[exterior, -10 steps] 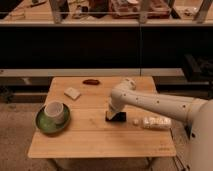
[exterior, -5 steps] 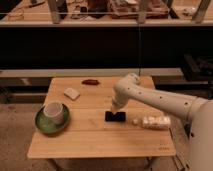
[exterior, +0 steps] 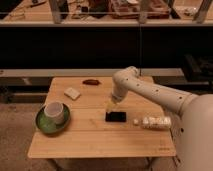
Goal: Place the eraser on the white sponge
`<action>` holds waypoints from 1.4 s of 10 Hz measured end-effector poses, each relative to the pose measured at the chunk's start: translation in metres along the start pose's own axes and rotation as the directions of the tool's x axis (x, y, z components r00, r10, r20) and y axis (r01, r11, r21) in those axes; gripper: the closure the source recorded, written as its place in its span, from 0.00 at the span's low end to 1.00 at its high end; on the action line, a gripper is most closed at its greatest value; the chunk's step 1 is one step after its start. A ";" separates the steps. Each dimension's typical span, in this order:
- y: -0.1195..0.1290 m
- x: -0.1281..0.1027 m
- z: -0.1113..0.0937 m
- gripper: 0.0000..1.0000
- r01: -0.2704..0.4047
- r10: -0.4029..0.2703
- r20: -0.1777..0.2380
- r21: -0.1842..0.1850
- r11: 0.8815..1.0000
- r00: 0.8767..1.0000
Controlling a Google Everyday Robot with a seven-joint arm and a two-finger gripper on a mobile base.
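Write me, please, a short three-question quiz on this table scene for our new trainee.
1. True or false: the eraser lies on the white sponge.
2. The pincer hangs A) over the white sponge, B) close above the eraser, C) beyond the table's edge.
3. Fill in: the white cup stands in a green ____.
Key: 1 false, the eraser lies on the table, apart from the white sponge; 2 B; 3 dish.

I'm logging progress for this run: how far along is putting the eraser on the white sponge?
Nothing looks done: the eraser lies flat on the table, apart from the white sponge, whose top is bare. In hand: the gripper hovers just above the eraser. Left: grasp it, carry it over and set it on the sponge.
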 end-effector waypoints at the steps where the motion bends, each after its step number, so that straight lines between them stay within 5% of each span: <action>1: -0.010 -0.008 0.005 0.20 0.041 -0.041 0.003 0.008 0.999 0.999; 6: -0.068 -0.056 0.036 0.20 0.209 -0.209 0.050 -0.004 0.978 0.977; 10: -0.054 -0.055 0.048 0.20 0.204 -0.204 0.005 -0.046 0.978 0.979; 14: -0.035 -0.046 0.033 0.20 0.172 -0.177 -0.040 -0.093 0.981 0.983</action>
